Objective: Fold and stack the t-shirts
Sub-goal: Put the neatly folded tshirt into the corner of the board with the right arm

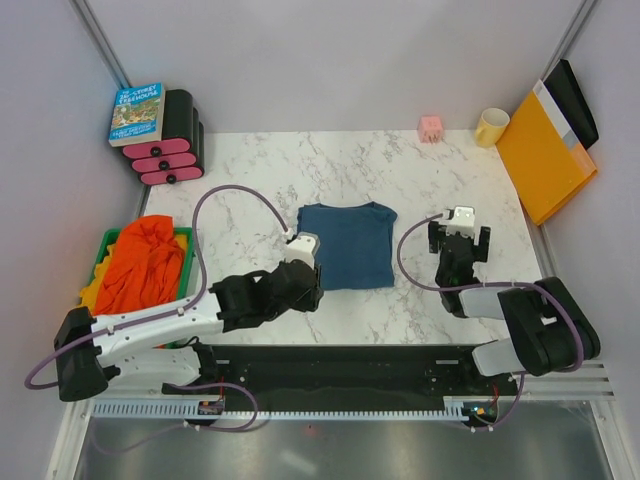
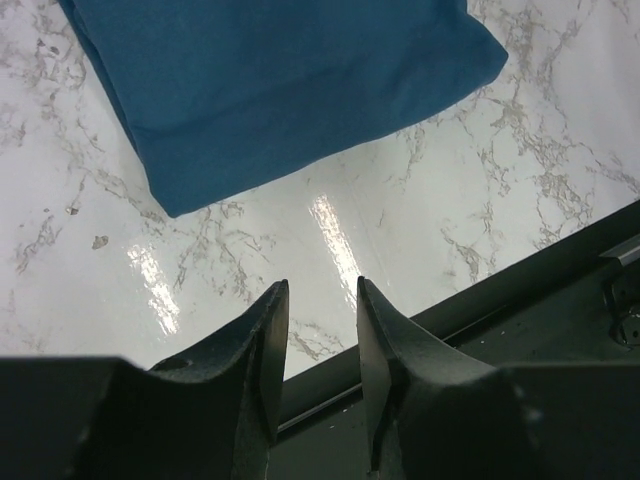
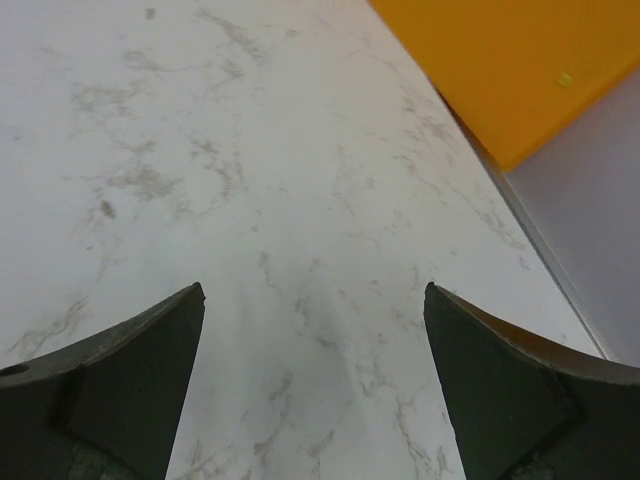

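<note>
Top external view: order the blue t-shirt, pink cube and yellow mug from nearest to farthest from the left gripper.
1. Blue t-shirt, just right of the left gripper.
2. Pink cube, far edge, right of centre.
3. Yellow mug, far right corner.

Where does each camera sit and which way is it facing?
Top external: above and behind the robot, looking down on table, left arm, right arm, blue t-shirt.
Left wrist: on the left arm, looking down past the left gripper at the t-shirt's corner and table edge.
Right wrist: on the right arm, looking past the open right gripper over marble toward the orange folder.
Shared: top and left wrist both show the t-shirt.
</note>
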`<state>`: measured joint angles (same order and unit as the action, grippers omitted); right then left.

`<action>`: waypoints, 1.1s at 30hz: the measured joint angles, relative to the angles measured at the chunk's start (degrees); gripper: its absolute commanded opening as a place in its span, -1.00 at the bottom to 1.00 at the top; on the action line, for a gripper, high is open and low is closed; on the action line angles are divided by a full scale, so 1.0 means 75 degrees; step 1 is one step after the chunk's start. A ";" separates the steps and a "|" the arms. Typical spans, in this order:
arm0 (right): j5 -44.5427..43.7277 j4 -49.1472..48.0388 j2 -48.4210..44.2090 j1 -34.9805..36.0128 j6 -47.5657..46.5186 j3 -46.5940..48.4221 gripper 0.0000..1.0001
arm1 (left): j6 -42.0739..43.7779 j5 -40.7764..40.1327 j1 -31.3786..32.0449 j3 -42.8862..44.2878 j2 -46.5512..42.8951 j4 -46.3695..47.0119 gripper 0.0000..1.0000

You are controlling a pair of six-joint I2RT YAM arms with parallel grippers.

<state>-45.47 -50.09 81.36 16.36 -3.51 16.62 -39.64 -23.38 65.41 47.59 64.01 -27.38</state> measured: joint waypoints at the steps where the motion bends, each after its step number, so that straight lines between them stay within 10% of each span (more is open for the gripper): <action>1: 0.0764 -0.0093 -0.0035 -0.0096 -0.0306 -0.0067 0.96 | -0.0003 -0.0029 0.0006 -0.0073 -0.0117 -0.0029 -0.18; 14: 0.4383 -0.2294 0.0857 -0.1384 0.0312 -0.0793 0.96 | 0.0006 -0.0032 0.0006 -0.0239 -0.0038 -0.0032 -0.17; 33: 0.4937 -0.2165 0.0935 -0.1664 0.0647 -0.0452 0.96 | -0.0650 -0.0015 0.0020 -0.0469 0.1309 0.0481 -0.28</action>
<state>-8.45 -66.32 88.38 3.88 1.34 13.23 -44.51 -23.49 65.56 44.07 73.82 -23.77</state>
